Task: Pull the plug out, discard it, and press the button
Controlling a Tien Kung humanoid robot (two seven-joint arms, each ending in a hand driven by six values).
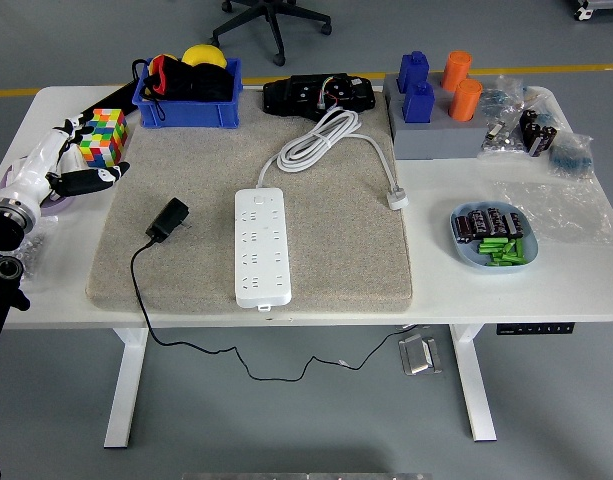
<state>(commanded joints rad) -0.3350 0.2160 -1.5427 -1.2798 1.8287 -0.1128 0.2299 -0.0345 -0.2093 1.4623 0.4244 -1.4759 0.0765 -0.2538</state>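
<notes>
Over at the table's left edge my left hand hangs open, empty (plug already out); next, press the strip's button.

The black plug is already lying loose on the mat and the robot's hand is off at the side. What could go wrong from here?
The plug's thin cable hangs over the table's front edge, so it might drag the plug off. The left hand, fingers open, is beside the colourful cube and could knock it when reaching toward the power strip.
</notes>
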